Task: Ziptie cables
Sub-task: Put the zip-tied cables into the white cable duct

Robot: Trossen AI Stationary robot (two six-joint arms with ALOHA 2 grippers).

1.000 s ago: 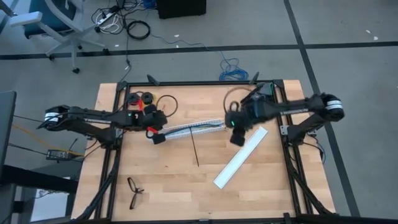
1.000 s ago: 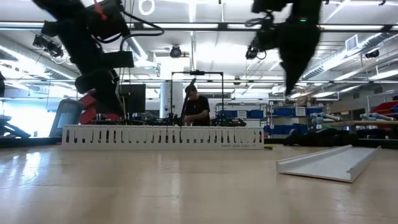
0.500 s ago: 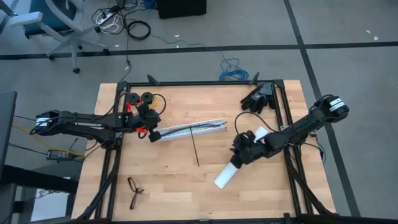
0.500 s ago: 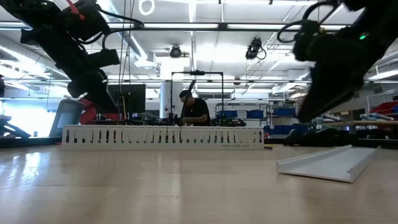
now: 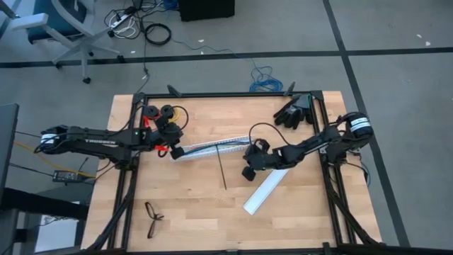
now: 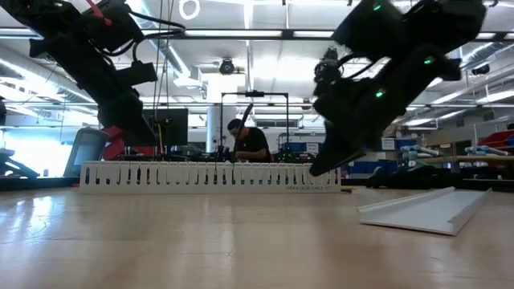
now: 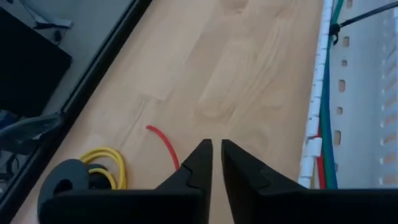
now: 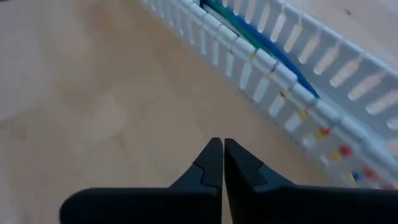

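Observation:
The cables (image 8: 267, 45), blue, green and other thin wires, lie inside a long white slotted rail (image 5: 216, 146) across the middle of the table. They also show in the left wrist view as cables (image 7: 323, 124). The ziptie (image 5: 222, 170), a thin black strip, is looped round the cables in the rail, its tail sticking up and out over the near side. My left gripper (image 5: 174, 147) hovers at the rail's left end, its fingers (image 7: 202, 155) parted by a narrow gap with nothing between them. My right gripper (image 8: 219, 149) is shut and empty, low over bare wood beside the rail's right end (image 5: 249, 170).
A white rail cover (image 5: 266, 190) lies slanted right of the ziptie, under the right arm. Two black spools with red and yellow wire (image 5: 160, 112) sit at the far left. A black object (image 5: 294, 112) lies at the far right and dark glasses (image 5: 152, 216) near the front left.
My right gripper has dropped from well above the rail's right end to low over the table. It swung first toward the near edge over the white cover, then leftward toward the ziptie. My left gripper has drawn back slightly toward the far left.

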